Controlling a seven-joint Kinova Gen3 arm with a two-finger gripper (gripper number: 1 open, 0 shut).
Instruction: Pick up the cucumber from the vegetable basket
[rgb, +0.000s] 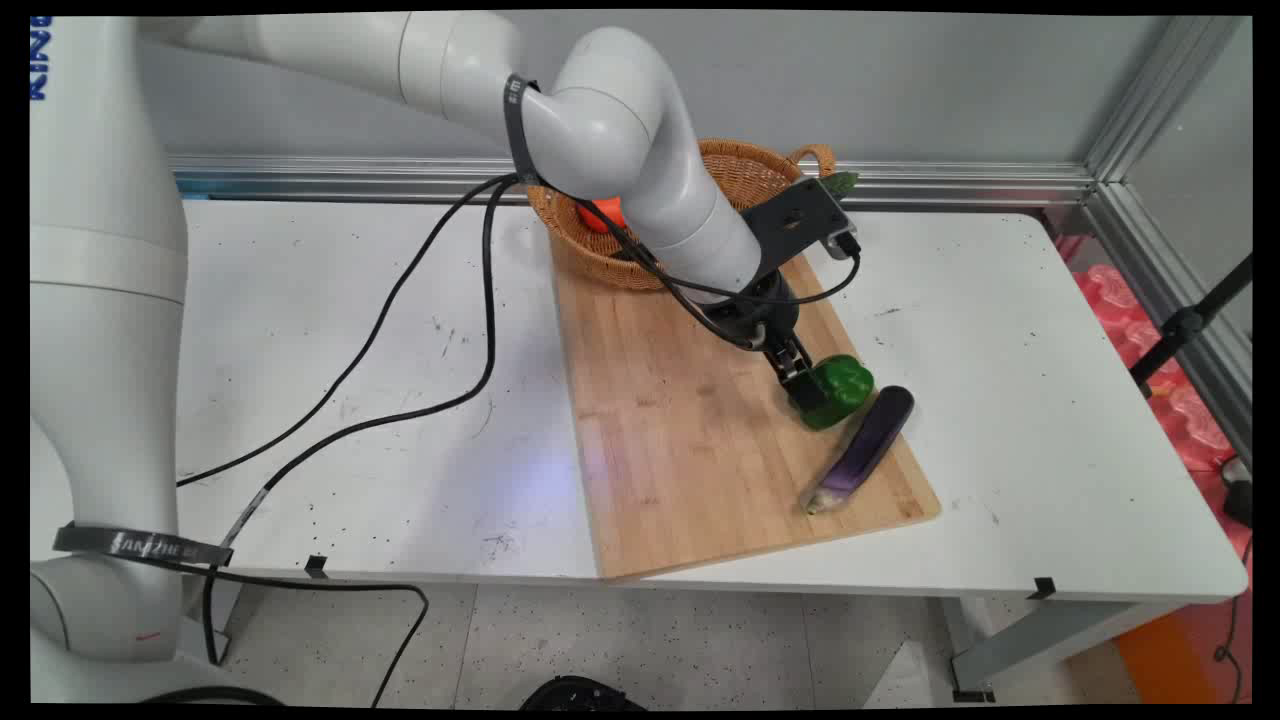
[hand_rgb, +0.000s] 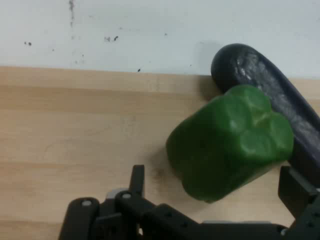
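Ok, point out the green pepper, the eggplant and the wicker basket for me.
green pepper (hand_rgb: 230, 142), hand view, middle of its body.
eggplant (rgb: 868, 445), main view, mid-length of its purple skin.
wicker basket (rgb: 745, 165), main view, far inner wall.

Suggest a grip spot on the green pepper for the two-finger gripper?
Across the green pepper's blocky mid-body, coming from the open cutting board side. It lies on its side, lobed end toward the eggplant, which crowds its far side. The gripper already straddles it, open.
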